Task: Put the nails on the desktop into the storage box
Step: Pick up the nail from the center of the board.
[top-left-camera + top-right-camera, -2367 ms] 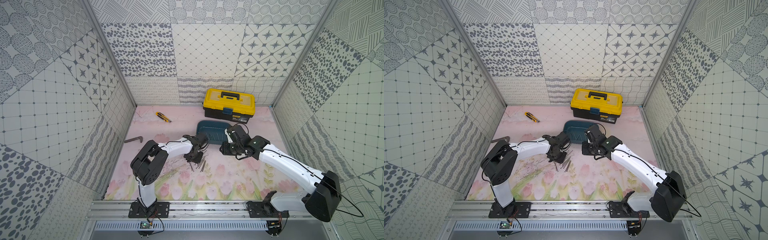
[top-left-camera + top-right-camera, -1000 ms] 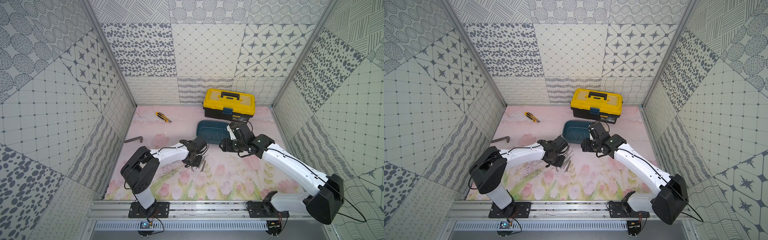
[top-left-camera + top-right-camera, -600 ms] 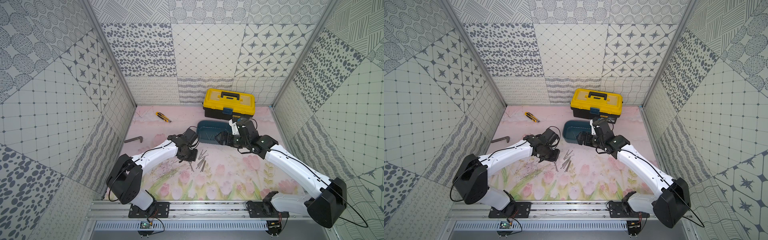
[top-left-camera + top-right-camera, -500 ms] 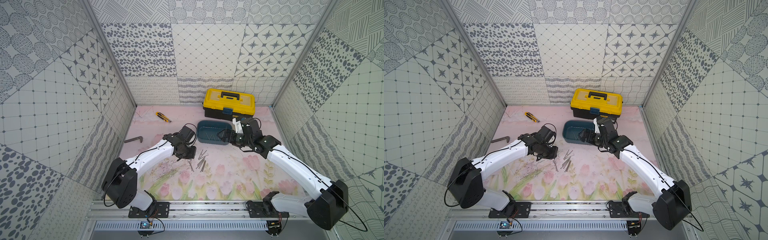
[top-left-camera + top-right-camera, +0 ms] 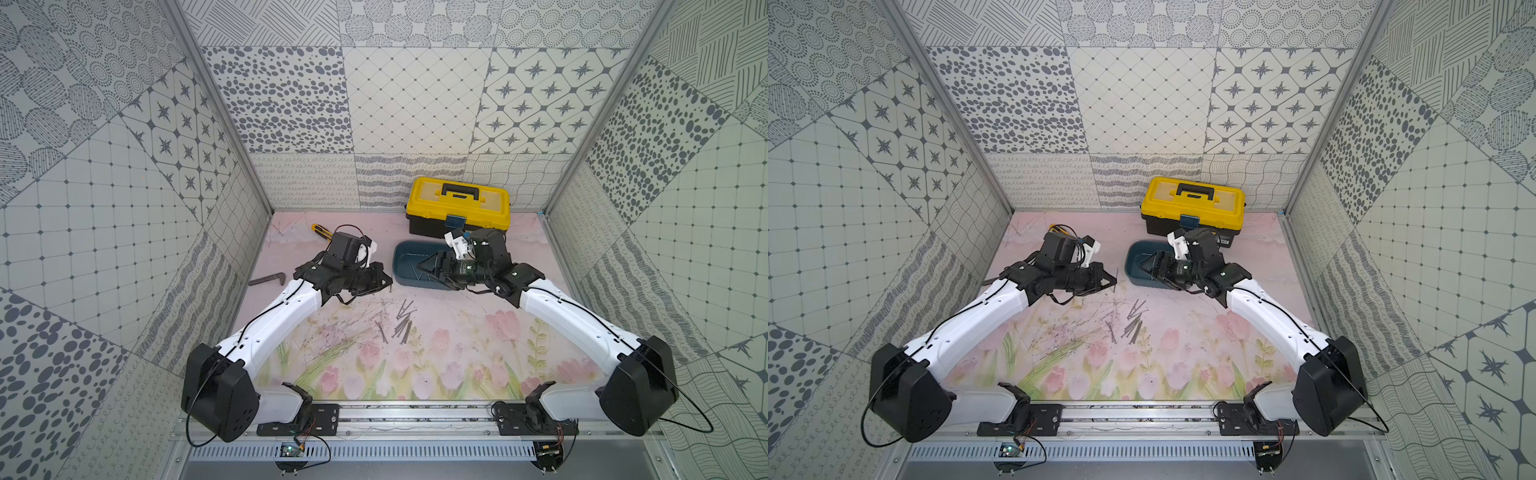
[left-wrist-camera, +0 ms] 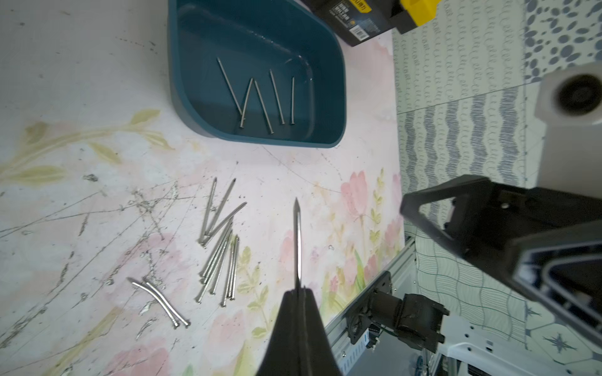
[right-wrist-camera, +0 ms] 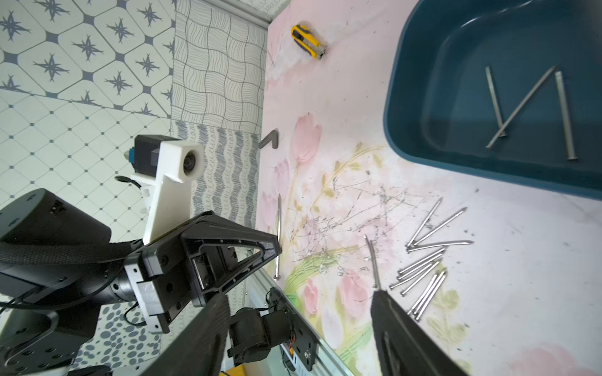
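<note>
My left gripper (image 6: 298,293) is shut on a single nail (image 6: 297,241), which sticks out past its fingertips. In both top views the left gripper (image 5: 388,282) (image 5: 1113,282) hangs left of the teal storage box (image 5: 405,266) (image 5: 1133,257). Several nails (image 6: 260,97) (image 7: 521,107) lie inside the box. More nails (image 5: 402,322) (image 5: 1133,322) (image 6: 218,254) (image 7: 423,260) lie loose in a pile on the pink desktop (image 5: 457,353), in front of the box. My right gripper (image 5: 428,266) (image 7: 299,294) is open and holds nothing. It is above the box, pointing left.
A yellow-and-black toolbox (image 5: 457,203) stands against the back wall, just behind the storage box. A yellow utility knife (image 5: 320,230) lies at the back left. A dark L-shaped bar (image 5: 268,279) lies by the left wall. The arms' mounting rail (image 5: 415,419) runs along the front edge.
My left gripper has risen from the nail pile and swung back and to the left with a nail in it. The right gripper has moved back over the storage box.
</note>
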